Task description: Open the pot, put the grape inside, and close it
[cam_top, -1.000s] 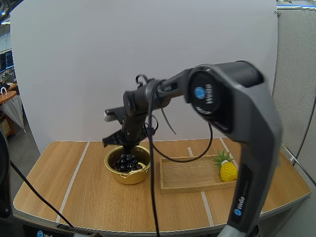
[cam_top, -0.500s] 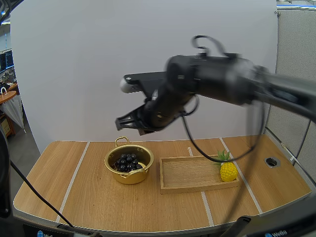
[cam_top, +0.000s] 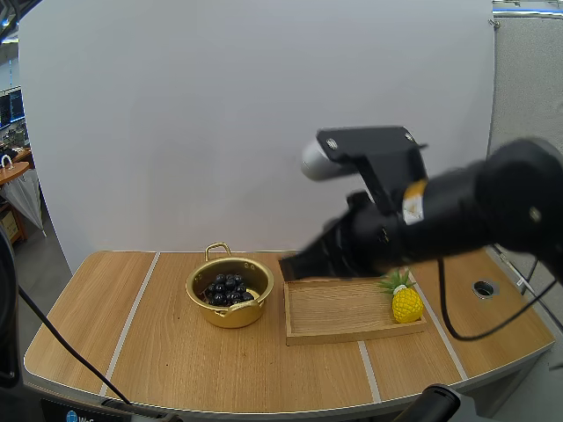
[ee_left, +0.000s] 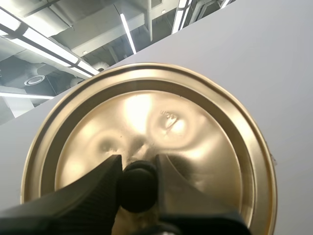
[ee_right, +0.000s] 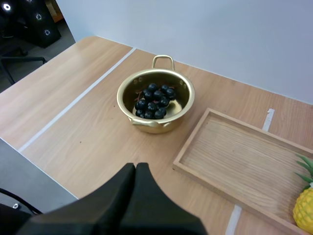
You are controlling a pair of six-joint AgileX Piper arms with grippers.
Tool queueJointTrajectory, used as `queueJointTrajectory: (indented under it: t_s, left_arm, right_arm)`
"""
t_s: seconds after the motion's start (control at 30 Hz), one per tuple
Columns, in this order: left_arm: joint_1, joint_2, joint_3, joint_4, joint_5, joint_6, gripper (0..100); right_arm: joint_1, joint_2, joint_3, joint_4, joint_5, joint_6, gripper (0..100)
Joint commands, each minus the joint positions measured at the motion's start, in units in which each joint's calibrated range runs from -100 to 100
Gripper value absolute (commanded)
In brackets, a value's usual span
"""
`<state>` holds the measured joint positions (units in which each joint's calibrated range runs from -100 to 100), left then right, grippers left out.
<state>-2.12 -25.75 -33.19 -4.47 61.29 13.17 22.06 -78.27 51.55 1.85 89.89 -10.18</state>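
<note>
Left hand: the left hand point(ee_left: 138, 165) is narrow, its two ribbed fingers point(ee_left: 93, 191) pinching the black knob point(ee_left: 138, 188) between their tips.
Lid: the lid point(ee_left: 195, 142) is gold and round with a raised rim. It is held by the knob at its centre and is off the pot.
Pot: the pot point(cam_top: 229, 299) is gold and open, standing on the counter at 9 o'clock from the tray, just beside it but apart. One handle sits at 12 o'clock on its rim and the other at about 5 o'clock.
Grapes: the grapes point(cam_top: 226, 288) are a dark bunch lying inside the pot, below its rim.
Right hand: the right hand point(ee_right: 135, 169) has its fingers together as one dark wedge, holding nothing. It is raised above the counter, with the pot and tray beyond it.
Right arm: the right arm point(cam_top: 449, 220) comes in from 3 o'clock, well above the counter, and crosses in front of the tray's far edge.
Tray: the tray point(cam_top: 352, 335) is wooden, shallow and rectangular, with its long side running 9 to 3 o'clock.
Pineapple: the pineapple point(cam_top: 405, 303) is small and yellow with a green top, upright at the tray's 3 o'clock end.
Counter: the counter point(cam_top: 176, 360) is wooden, with pale stripes point(cam_top: 132, 312) running near to far. A round hole point(cam_top: 482, 287) lies at 3 o'clock, past the tray.
</note>
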Motion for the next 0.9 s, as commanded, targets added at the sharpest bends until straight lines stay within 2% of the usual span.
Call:
queueJointTrajectory:
  t_s: [0.0,0.2,0.27,0.3,0.4,0.57,0.67,0.87]
  left_arm:
    - [-0.11,-0.40,-0.54,-0.03,-2.93,-0.44,0]
    - [-0.11,-0.40,-0.54,-0.28,-2.94,-0.44,0]
    - [-0.11,-0.40,-0.54,-2.21,-2.94,-0.44,0]
    - [-0.11,-0.40,-0.54,-2.59,-1.18,-0.44,0]
    - [-0.11,-1.65,-0.54,-2.59,13.98,-0.44,0]
    - [-0.11,-3.33,-0.54,-3.03,23.70,-1.43,0]
    - [-0.11,-4.23,-0.54,-3.99,38.71,-3.42,0]
    - [-0.11,-4.08,1.89,-6.52,38.71,-4.38,0]
  right_arm:
    - [-0.46,-4.99,3.99,-1.48,1.99,-0.56,0]
    - [-3.30,-8.35,7.12,-1.20,2.27,-1.36,0]
    - [-3.83,-8.63,7.12,-1.20,2.50,-1.36,0]
    - [-4.04,-8.77,7.12,-1.20,2.67,-1.36,0]
    - [-4.48,-8.77,7.12,-1.20,3.45,-1.36,0]
    - [-4.48,-8.77,7.12,-1.30,3.86,-1.36,0]
    - [-4.48,-8.77,7.12,-1.30,3.86,-1.36,0]
    - [-4.48,-8.77,7.12,-1.30,3.86,-1.67,0]
